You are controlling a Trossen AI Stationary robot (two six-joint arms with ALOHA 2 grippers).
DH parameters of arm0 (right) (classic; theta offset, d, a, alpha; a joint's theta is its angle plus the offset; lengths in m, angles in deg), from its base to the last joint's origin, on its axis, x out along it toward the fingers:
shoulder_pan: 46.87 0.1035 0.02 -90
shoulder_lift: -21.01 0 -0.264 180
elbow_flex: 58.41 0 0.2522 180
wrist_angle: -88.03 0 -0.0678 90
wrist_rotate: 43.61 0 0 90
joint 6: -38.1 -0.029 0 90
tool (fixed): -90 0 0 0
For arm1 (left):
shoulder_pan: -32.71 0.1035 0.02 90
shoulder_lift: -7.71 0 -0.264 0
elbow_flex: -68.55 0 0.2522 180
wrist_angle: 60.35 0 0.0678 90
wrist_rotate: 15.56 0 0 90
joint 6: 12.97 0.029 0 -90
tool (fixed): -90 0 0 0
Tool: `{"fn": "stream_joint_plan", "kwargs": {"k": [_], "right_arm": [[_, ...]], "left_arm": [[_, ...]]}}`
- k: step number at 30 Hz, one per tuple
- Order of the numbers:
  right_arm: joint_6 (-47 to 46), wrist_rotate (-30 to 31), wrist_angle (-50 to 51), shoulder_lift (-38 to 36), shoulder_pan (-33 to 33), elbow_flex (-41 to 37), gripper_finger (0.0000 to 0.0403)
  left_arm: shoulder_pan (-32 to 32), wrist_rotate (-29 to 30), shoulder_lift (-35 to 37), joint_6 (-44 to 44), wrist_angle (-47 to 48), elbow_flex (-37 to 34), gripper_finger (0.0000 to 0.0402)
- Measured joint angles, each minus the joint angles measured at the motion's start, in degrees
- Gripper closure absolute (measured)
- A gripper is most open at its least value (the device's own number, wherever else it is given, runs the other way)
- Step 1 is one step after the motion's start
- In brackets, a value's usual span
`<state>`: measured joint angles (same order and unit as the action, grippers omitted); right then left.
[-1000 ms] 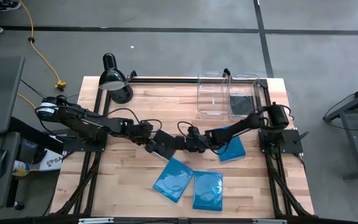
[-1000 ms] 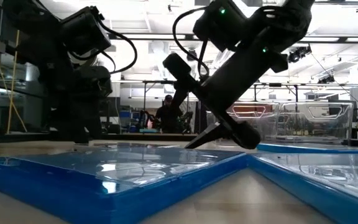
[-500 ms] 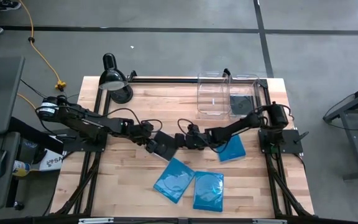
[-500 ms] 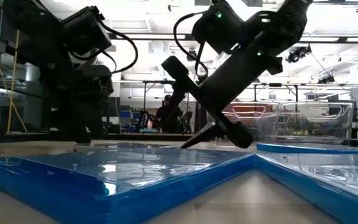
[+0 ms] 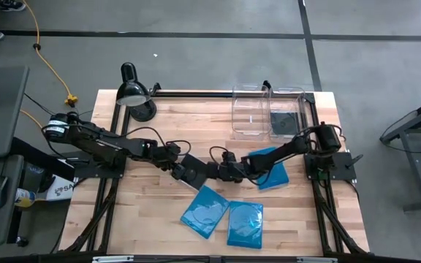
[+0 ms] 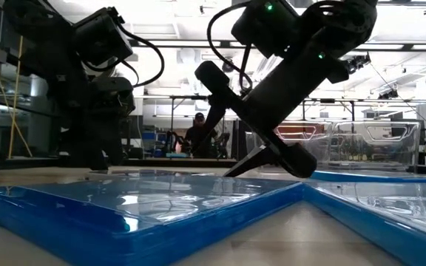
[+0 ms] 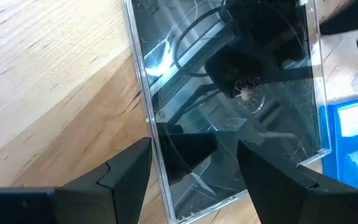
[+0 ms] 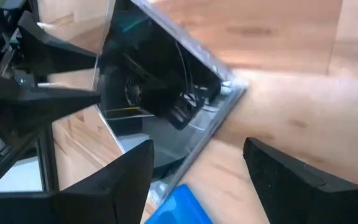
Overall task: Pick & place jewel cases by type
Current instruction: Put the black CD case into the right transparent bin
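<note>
Black and glossy, a jewel case (image 5: 194, 169) lies on the wooden table (image 5: 159, 139) between both hands. Left hand (image 5: 175, 169) has its fingers spread at one edge; right hand (image 5: 216, 171), fingers also apart, sits just beside the opposite edge. Two blue cases (image 5: 203, 210) lie nearby, a third (image 5: 271, 172) under the right arm.

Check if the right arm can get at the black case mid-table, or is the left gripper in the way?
Probably yes. The right gripper is open at the black case, its edge between the fingers in the right wrist view. The left gripper, also open, straddles the opposite edge, so it crowds the case but leaves the right's side free.
</note>
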<state>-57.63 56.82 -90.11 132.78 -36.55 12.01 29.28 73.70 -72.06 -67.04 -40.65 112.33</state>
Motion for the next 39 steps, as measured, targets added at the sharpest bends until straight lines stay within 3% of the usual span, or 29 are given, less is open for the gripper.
{"fn": "stream_joint_plan", "kwargs": {"k": [7, 15, 39], "right_arm": [[-2.3, 0.3, -2.4, 2.0, 1.1, 0.2, 0.0158], [-1.7, -1.0, -2.9, 7.6, 0.8, 6.6, 0.0158], [11.9, 1.0, -2.4, 4.3, -3.3, 6.7, 0.0157]], "left_arm": [[0.0, 0.0, 0.0, 0.8, 0.1, 0.0, 0.0166], [0.0, -0.2, 0.1, 1.3, 0.2, 0.0, 0.0166], [-3.4, 2.3, 0.1, -0.2, 0.5, 0.0, 0.0166]]}}
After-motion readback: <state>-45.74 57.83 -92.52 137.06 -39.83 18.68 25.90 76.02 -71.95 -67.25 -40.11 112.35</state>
